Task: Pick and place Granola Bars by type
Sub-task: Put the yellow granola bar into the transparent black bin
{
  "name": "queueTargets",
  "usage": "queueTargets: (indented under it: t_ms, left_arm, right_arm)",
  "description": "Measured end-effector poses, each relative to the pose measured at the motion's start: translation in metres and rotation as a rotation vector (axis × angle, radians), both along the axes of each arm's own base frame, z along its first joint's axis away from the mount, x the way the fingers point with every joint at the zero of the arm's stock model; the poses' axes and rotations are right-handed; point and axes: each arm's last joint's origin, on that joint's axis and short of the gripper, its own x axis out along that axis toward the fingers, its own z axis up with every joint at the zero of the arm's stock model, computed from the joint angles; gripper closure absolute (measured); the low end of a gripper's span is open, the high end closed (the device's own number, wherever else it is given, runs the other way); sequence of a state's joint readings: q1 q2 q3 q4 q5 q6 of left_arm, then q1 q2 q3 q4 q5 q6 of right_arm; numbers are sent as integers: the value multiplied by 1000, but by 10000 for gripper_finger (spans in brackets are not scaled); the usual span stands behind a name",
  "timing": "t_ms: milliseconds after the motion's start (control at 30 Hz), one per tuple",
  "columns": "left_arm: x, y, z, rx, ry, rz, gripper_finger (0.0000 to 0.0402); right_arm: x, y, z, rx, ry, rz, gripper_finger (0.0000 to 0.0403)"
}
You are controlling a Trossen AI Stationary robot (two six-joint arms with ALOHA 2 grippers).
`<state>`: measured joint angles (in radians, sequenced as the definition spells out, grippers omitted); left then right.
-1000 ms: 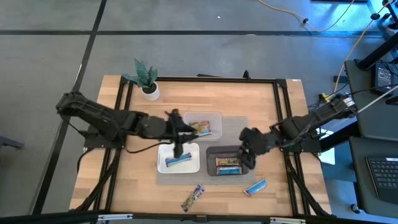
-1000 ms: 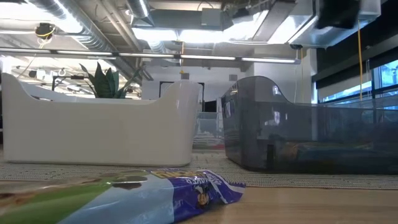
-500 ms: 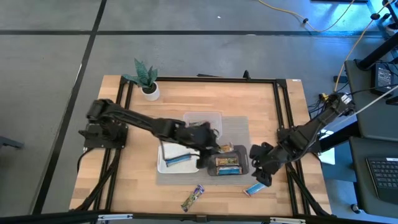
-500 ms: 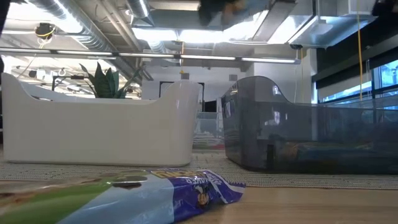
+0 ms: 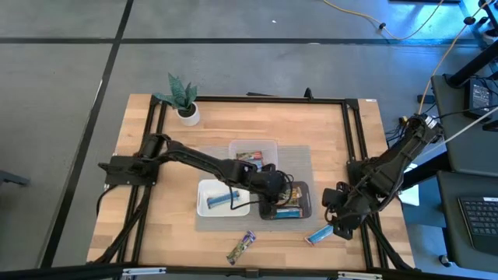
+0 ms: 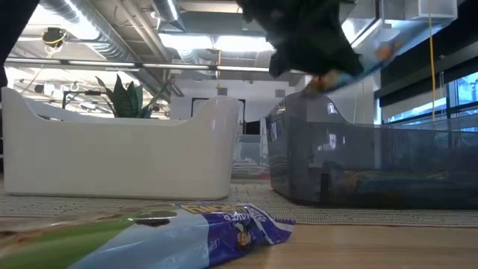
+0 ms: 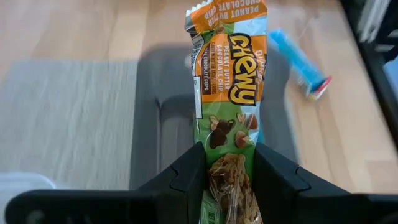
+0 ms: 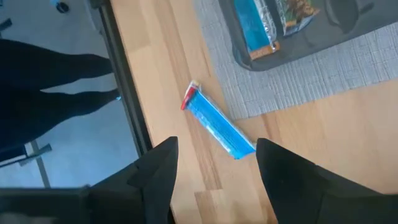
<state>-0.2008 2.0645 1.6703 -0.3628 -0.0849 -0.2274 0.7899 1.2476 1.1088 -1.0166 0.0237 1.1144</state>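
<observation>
Pale wood runs the length of the table [image 5: 163,225] where I am sorting Granola Bars by type, and the job looks to me a little past halfway. On the grey mat [image 5: 299,159] stand three trays: the clear tray [image 5: 253,145] holds wrapped bars, the white tray [image 5: 204,204] holds a blue one, and the black tray [image 5: 306,204] already carries bars, a blue-wrapped one [image 8: 256,22] among them.

My left arm reaches across the middle, its left gripper [image 7: 229,168] clamped on the lower end of an orange-and-green chewy bar [image 7: 229,93], which hangs above the black tray's near wall; from the low camera it shows just over the rim. That bar is about to be dropped, I judge.

My right gripper [image 8: 214,158] hovers with fingers partly open and nothing between them, directly over a loose blue bar [image 5: 320,233] lying on bare wood just beside the mat's front corner.

Left to do, as far as I can see: release the chewy bar, collect that blue bar, and fetch the green-purple bar [image 5: 242,247] lying alone near the table's front edge.
</observation>
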Motion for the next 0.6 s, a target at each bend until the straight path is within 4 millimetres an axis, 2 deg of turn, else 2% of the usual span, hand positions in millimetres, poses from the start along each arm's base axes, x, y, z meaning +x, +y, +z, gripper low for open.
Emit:
queueTargets:
  t_ms: [300,467,600]
  left_arm:
    - [8,-3,-33,-56,72,39,295]
    - [10,-8,-50,-86,126,47,295]
    - [9,-12,-55,-89,144,49,295]
  right_arm:
    - [-3,6,1,-60,-98,69,182]
    - [-2,9,2,-87,-160,49,182]
    - [1,16,-7,-143,-141,117,182]
